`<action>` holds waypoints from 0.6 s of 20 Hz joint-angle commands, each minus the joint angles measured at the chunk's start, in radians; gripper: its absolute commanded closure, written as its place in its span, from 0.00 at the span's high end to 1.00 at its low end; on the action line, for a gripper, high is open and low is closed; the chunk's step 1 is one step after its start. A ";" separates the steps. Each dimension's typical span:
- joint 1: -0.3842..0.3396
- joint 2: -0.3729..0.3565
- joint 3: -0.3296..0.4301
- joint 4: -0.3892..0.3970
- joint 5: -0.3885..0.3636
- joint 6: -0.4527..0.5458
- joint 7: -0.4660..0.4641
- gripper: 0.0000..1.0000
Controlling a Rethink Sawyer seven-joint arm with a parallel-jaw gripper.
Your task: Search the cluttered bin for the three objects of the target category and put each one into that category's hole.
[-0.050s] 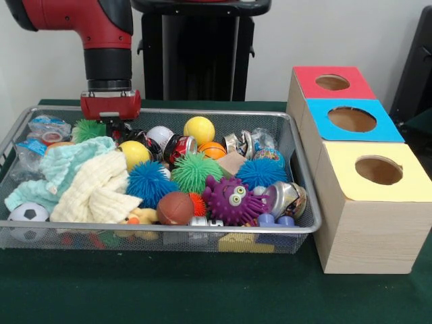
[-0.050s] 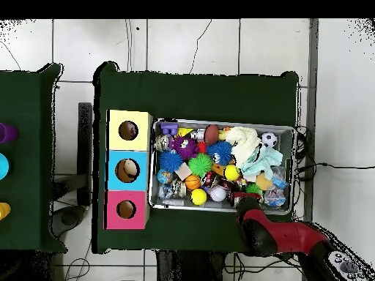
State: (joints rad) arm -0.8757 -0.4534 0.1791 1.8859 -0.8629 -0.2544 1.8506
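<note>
Gripper point(image 1: 116, 125) low over bin point(image 1: 305, 177), fingers possibly hidden

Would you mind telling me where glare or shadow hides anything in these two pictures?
Front view: even light; small glints on the foil packets, and the gripper sinks into dark clutter, so its state is unclear. Overhead view: the bin is small and its toys run together; the holes in the boxes read as dark, and the arm covers part of one edge of the bin.

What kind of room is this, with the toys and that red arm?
Probably a robotics lab: a red robot arm hangs over a wire bin of toys, beside three wooden boxes with coloured, holed tops, on a green table.
</note>
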 commanded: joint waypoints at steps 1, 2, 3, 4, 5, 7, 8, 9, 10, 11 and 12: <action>0.015 0.057 0.032 -0.123 0.044 -0.100 0.134 0.00; 0.020 0.057 0.024 -0.120 0.051 -0.108 0.136 0.00; 0.026 0.057 0.018 -0.117 0.056 -0.112 0.136 0.00; 0.032 0.056 0.011 -0.113 0.062 -0.117 0.137 0.00; 0.038 0.055 0.003 -0.109 0.069 -0.122 0.138 0.00; 0.050 0.050 -0.008 -0.100 0.080 -0.125 0.139 0.00; 0.057 0.047 -0.013 -0.095 0.086 -0.124 0.140 0.00; 0.066 0.045 -0.023 -0.090 0.094 -0.129 0.141 0.00; 0.075 0.041 -0.031 -0.084 0.102 -0.131 0.142 0.00; 0.086 0.038 -0.041 -0.078 0.112 -0.137 0.143 0.00; 0.095 0.034 -0.050 -0.072 0.121 -0.139 0.144 0.00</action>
State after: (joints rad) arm -0.8418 -0.4406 0.1316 1.8854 -0.8277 -0.3094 1.8506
